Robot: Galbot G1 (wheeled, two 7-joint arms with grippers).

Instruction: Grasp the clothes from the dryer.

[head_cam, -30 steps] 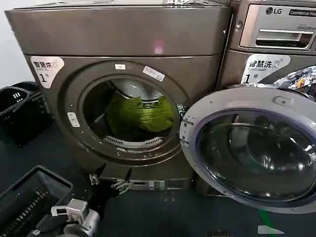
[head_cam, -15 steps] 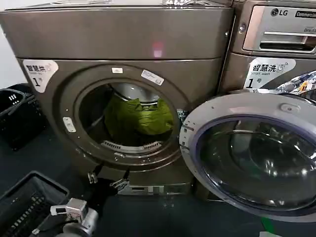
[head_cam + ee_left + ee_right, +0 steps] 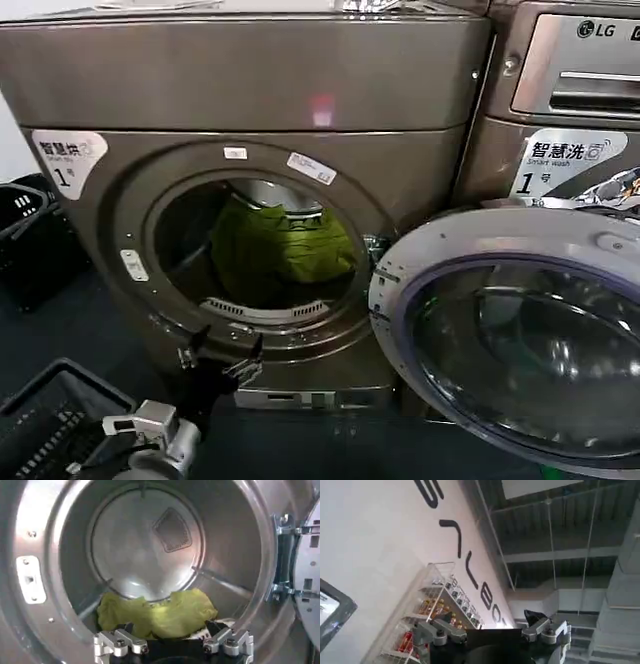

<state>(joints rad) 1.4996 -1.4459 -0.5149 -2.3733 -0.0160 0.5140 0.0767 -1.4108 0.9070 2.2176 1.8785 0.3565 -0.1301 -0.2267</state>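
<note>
Since the earlier frame the view had closed in on the dryer [image 3: 240, 200], its porthole larger and the left gripper [image 3: 220, 355] nearer the lower rim. One bundle of clothes [image 3: 280, 245] lay on the drum floor toward its front edge, beyond the left gripper's spread, empty fingers [image 3: 117, 642]. The right gripper [image 3: 492, 630], fingers apart and empty, pointed toward a wall with one shelf rack [image 3: 437, 612]; one hinged door [image 3: 520, 340] stood open at the dryer's right edge.
</note>
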